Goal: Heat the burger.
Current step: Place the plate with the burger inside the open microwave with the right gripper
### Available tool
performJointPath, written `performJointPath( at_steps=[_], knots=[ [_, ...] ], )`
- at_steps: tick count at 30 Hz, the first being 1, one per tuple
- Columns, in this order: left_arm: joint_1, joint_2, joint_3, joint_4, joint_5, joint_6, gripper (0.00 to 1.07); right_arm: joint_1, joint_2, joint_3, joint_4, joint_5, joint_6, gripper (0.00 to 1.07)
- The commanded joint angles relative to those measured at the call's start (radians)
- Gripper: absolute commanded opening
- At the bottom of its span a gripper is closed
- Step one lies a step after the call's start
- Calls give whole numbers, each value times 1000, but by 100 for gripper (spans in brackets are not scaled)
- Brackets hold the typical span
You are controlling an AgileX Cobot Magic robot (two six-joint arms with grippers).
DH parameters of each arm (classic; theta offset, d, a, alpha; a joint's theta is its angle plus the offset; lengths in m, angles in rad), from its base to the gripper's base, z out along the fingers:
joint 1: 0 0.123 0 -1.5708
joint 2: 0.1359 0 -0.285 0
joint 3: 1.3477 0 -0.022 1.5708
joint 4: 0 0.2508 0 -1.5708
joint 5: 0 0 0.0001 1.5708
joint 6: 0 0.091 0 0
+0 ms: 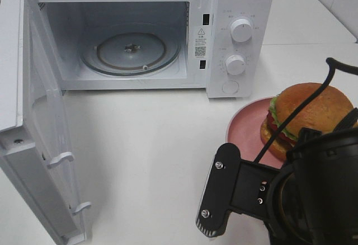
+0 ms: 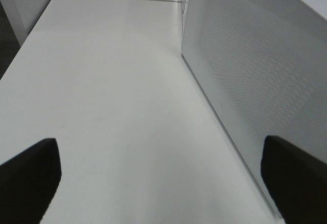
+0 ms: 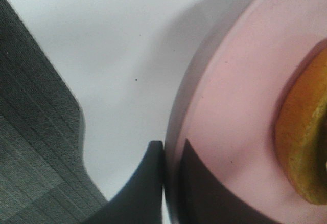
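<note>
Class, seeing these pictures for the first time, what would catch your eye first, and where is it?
The white microwave stands at the back, its door swung wide on the left, showing the glass turntable. At the right edge a burger sits on a pink plate, whose rim the right gripper pinches.

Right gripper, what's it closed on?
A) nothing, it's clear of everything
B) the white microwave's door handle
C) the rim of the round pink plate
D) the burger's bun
C: the right wrist view shows the right gripper pinching the rim of the round pink plate, one finger on each side of it. The golden-brown burger sits untouched on the plate.
</note>
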Motion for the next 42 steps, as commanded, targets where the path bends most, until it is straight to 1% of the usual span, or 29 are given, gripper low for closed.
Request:
performJointPath(
  at_steps=[1,2,3,5,7,14,22,24,25,26,27,29,31,32,35,37,40,42],
  knots=[
    [-4,-15,2,-6,-13,-4,102,4,-11,3,-102,7,-88,0],
    [-4,-15,2,-6,-13,-4,102,4,-11,3,-102,7,-88,0],
    [-4,-15,2,-6,-13,-4,102,4,-11,3,-134,-16,-118,0],
    [-4,-15,2,-6,-13,-4,102,4,-11,3,-148,-29,-127,0],
    [-4,-15,2,-6,-13,-4,102,4,-11,3,-192,-69,-161,0],
    [-4,-15,2,-6,-13,-4,102,4,-11,3,-250,-145,-215,1],
    [-4,-15,2,-6,-13,-4,102,3,-11,3,-267,-196,-223,1],
    [-4,-15,2,-6,-13,-4,102,3,-11,3,-267,-228,-294,1],
    [-4,-15,2,-6,-13,-4,102,3,-11,3,-267,-228,-294,1],
    [-4,-15,2,-6,-13,-4,102,0,-11,3,-268,-250,-350,1],
    [-4,-15,2,-6,-13,-4,102,0,-11,3,-268,-250,-350,1],
    [-4,-15,2,-6,-13,-4,102,-40,-11,3,-270,-322,-429,1],
    [-4,-15,2,-6,-13,-4,102,-57,-11,3,-273,-337,-443,1],
    [-4,-15,2,-6,-13,-4,102,-91,-11,3,-274,-378,-484,1],
    [-4,-15,2,-6,-13,-4,102,-105,-11,3,-274,-397,-506,1],
    [-4,-15,2,-6,-13,-4,102,-166,-11,3,-271,-498,-601,1],
    [-4,-15,2,-6,-13,-4,102,-181,-11,3,-266,-514,-621,1],
    [-4,-15,2,-6,-13,-4,102,-228,-11,1,-241,-562,-743,1]
  ],
)
